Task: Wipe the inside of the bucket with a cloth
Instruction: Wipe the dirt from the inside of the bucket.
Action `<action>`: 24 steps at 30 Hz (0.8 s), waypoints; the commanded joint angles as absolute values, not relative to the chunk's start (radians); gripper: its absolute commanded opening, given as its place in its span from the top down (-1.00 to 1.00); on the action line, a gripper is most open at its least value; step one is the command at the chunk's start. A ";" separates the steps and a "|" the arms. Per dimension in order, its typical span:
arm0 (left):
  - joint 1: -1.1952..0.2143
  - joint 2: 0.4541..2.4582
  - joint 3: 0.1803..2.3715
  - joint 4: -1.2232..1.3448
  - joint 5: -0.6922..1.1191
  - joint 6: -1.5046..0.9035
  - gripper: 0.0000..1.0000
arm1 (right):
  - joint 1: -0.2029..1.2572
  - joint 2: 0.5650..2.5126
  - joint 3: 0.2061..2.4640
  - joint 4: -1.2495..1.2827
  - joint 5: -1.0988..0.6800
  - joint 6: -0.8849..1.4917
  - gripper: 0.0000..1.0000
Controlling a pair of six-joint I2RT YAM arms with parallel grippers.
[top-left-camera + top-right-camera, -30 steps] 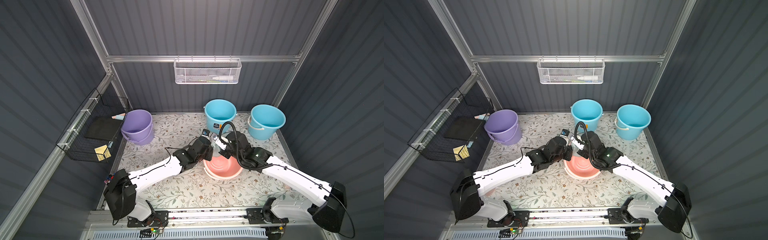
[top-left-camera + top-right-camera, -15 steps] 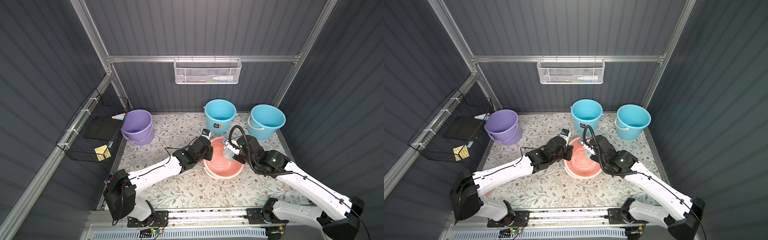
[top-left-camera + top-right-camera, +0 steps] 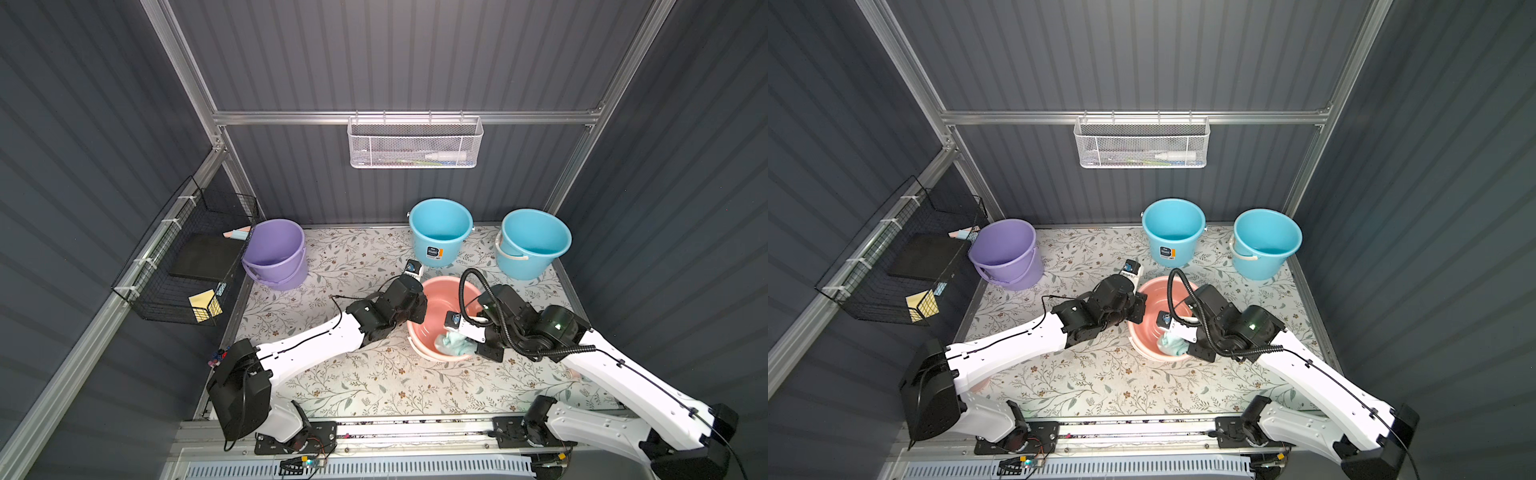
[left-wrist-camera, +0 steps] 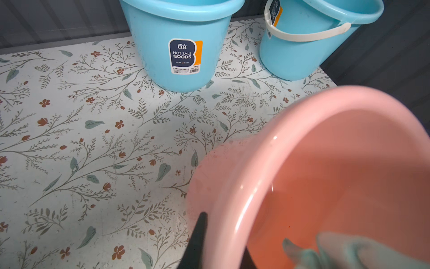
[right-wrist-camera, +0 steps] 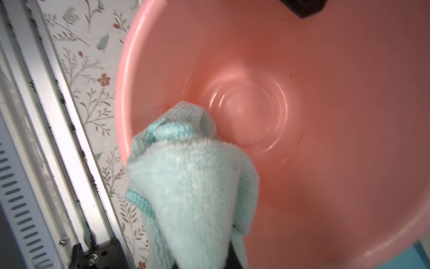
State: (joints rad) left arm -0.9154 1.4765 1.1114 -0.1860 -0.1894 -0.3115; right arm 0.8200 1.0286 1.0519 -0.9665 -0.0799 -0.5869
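Between the jaws of the left gripper sits the rim of the bucket, pinched. Across the bucket from it, the right gripper is clamped on the cloth, whose bunched end touches the inner wall ahead of its tips.

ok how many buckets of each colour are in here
purple bucket: 1
blue buckets: 2
pink bucket: 1
total: 4

Top views overhead, facing down; 2 wrist views close, sharing pink bucket.
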 commanded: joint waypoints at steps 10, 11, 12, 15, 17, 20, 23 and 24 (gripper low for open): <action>-0.916 1.440 1.132 -0.166 -0.194 -0.310 1.00 | 0.818 1.164 0.998 -0.490 -0.288 -0.457 1.00; -0.917 1.439 1.134 -0.167 -0.194 -0.310 1.00 | 0.818 1.178 1.013 -0.485 -0.267 -0.463 1.00; -0.917 1.438 1.133 -0.167 -0.194 -0.310 1.00 | 0.818 1.192 1.031 -0.481 -0.239 -0.470 1.00; -0.917 1.435 1.131 -0.166 -0.195 -0.310 1.00 | 0.818 1.238 1.085 -0.470 -0.119 -0.468 1.00; -0.917 1.433 1.128 -0.167 -0.194 -0.312 1.00 | 0.818 1.253 1.110 -0.461 -0.031 -0.475 1.00; -0.917 1.429 1.123 -0.167 -0.193 -0.313 1.00 | 0.815 1.257 1.118 -0.412 0.112 -0.527 1.00; -0.917 1.419 1.114 -0.164 -0.195 -0.313 1.00 | 0.809 1.258 1.117 -0.368 0.208 -0.577 1.00; -0.917 1.419 1.114 -0.164 -0.195 -0.313 1.00 | 0.805 1.259 1.117 -0.352 0.239 -0.590 1.00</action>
State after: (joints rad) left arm -0.9146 1.4654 1.1114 -0.1913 -0.1940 -0.3119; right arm 0.8150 1.2594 1.0950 -0.4335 0.0864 -0.5304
